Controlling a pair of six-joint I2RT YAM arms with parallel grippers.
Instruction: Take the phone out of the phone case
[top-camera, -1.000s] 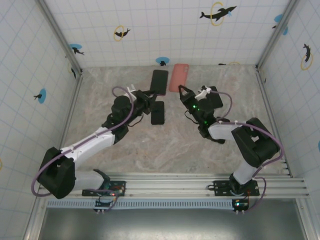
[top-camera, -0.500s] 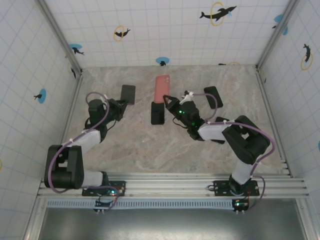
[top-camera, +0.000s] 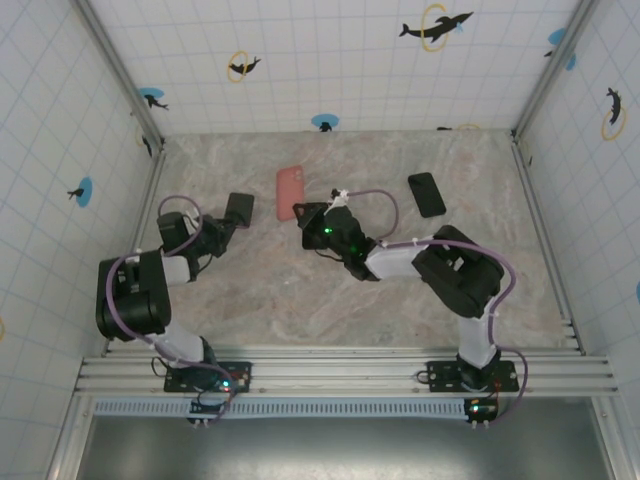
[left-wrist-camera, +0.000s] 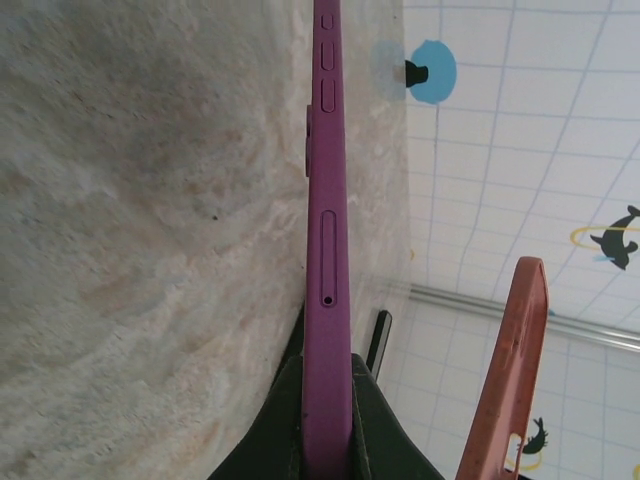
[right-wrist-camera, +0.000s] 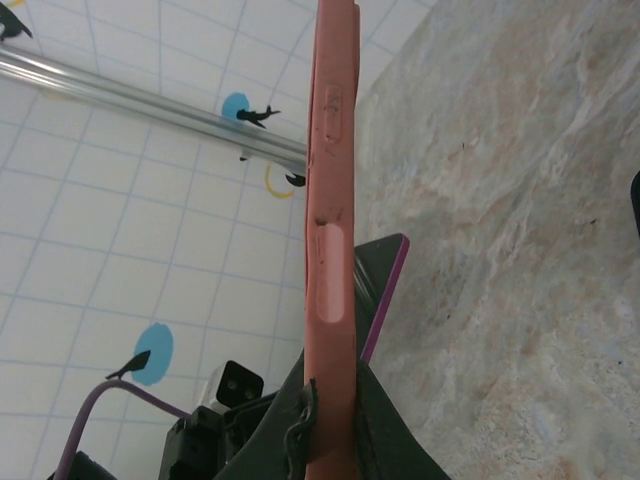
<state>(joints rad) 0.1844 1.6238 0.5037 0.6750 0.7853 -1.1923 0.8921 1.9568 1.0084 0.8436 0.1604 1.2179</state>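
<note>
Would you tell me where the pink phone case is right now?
In the top view the pink phone case is left of table centre, clamped in the right gripper, beside the purple phone held by the left gripper.

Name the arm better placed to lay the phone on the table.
Left, I'd judge. The left gripper is shut on the purple phone, already out of the salmon case; the right gripper is shut on that empty case, apart from the phone.

One purple phone (top-camera: 238, 209), some black phones (top-camera: 427, 194), one pink case (top-camera: 290, 190).
</note>
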